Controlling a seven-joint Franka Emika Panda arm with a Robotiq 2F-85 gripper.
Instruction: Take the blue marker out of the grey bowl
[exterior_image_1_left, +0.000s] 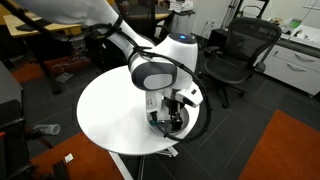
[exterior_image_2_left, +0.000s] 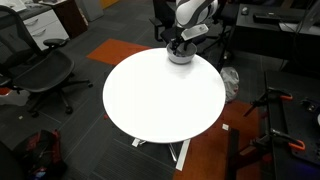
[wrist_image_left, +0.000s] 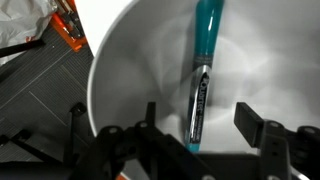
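Note:
The grey bowl (wrist_image_left: 130, 80) fills the wrist view. The blue marker (wrist_image_left: 203, 70) lies in it, a teal cap end at the top and a dark barrel running down between my fingers. My gripper (wrist_image_left: 200, 125) is open, its two fingers either side of the marker's lower end, not touching it. In both exterior views the gripper (exterior_image_1_left: 170, 108) (exterior_image_2_left: 180, 47) is lowered into the bowl (exterior_image_1_left: 185, 124) (exterior_image_2_left: 181, 58) at the edge of the white round table (exterior_image_1_left: 115, 115) (exterior_image_2_left: 160, 95). The marker is hidden only in the second.
Black office chairs (exterior_image_1_left: 235, 55) (exterior_image_2_left: 40, 65) stand around the table. An orange carpet patch (exterior_image_1_left: 285, 150) and orange-black clutter (wrist_image_left: 65, 30) are on the floor beside the table edge. A table leg base (exterior_image_2_left: 180, 155) shows below.

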